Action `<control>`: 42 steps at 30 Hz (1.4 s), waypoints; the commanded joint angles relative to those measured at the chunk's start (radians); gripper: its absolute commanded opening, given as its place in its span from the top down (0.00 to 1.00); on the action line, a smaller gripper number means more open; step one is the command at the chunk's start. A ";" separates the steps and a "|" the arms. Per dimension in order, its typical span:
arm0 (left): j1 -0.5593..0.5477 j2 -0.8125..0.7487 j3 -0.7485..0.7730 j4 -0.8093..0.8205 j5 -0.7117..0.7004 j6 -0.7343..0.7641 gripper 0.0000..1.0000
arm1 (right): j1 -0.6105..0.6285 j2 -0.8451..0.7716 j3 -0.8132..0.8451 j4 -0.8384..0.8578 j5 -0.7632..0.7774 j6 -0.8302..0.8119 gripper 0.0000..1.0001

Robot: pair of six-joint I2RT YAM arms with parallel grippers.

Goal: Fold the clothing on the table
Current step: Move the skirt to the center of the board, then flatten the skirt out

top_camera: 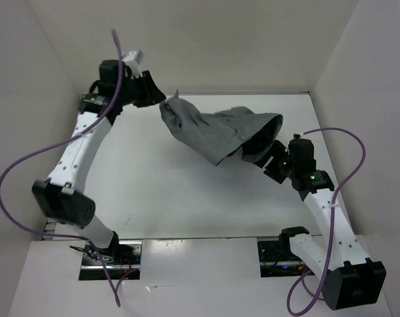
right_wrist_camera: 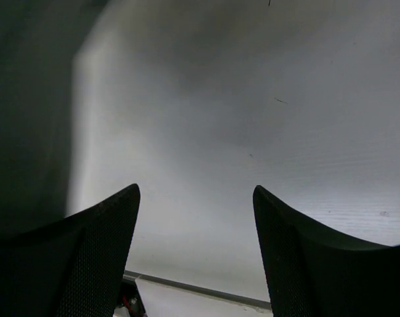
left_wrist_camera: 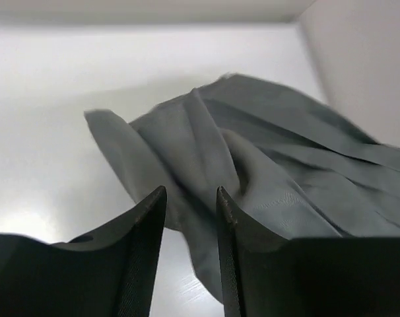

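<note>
The grey clothing [top_camera: 220, 132] is bunched and creased in the air above the white table [top_camera: 173, 198], toward the back right. My left gripper [top_camera: 158, 99] is at the garment's left end. In the left wrist view its jaws [left_wrist_camera: 191, 189] stand a narrow gap apart, and the pleated cloth [left_wrist_camera: 266, 152] and the table show through the gap with nothing pinched. My right gripper [top_camera: 269, 157] is at the garment's right end, its tips partly under the cloth's edge. In the right wrist view it [right_wrist_camera: 195, 188] stands wide open over bare table [right_wrist_camera: 266, 99], with dark cloth [right_wrist_camera: 28, 99] at the left.
White walls [top_camera: 358, 79] close in the table on the left, back and right. Purple cables [top_camera: 348, 142] loop off both arms. Two cut-outs with electronics [top_camera: 111, 259] sit at the near edge by the arm bases.
</note>
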 commanded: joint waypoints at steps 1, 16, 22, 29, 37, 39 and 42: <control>0.012 0.137 -0.153 -0.022 0.035 -0.058 0.56 | -0.007 -0.010 -0.005 0.050 -0.012 -0.021 0.25; 0.022 0.013 -0.428 -0.001 0.036 -0.085 0.35 | 0.043 0.217 0.243 -0.103 -0.052 -0.248 0.27; 0.022 -0.022 -0.481 0.008 0.036 -0.085 0.34 | 0.396 0.649 0.437 -0.252 0.284 -0.321 0.35; 0.032 -0.065 -0.553 0.028 0.036 -0.095 0.34 | 0.479 0.898 0.518 -0.264 0.422 -0.310 0.37; 0.041 -0.078 -0.587 0.038 0.056 -0.095 0.34 | 0.479 0.950 0.528 -0.275 0.459 -0.279 0.37; 0.050 -0.078 -0.597 0.038 0.056 -0.095 0.34 | 0.488 0.970 0.502 -0.266 0.424 -0.279 0.43; 0.050 -0.078 -0.597 0.038 0.056 -0.095 0.34 | 0.511 0.981 0.472 -0.246 0.375 -0.269 0.50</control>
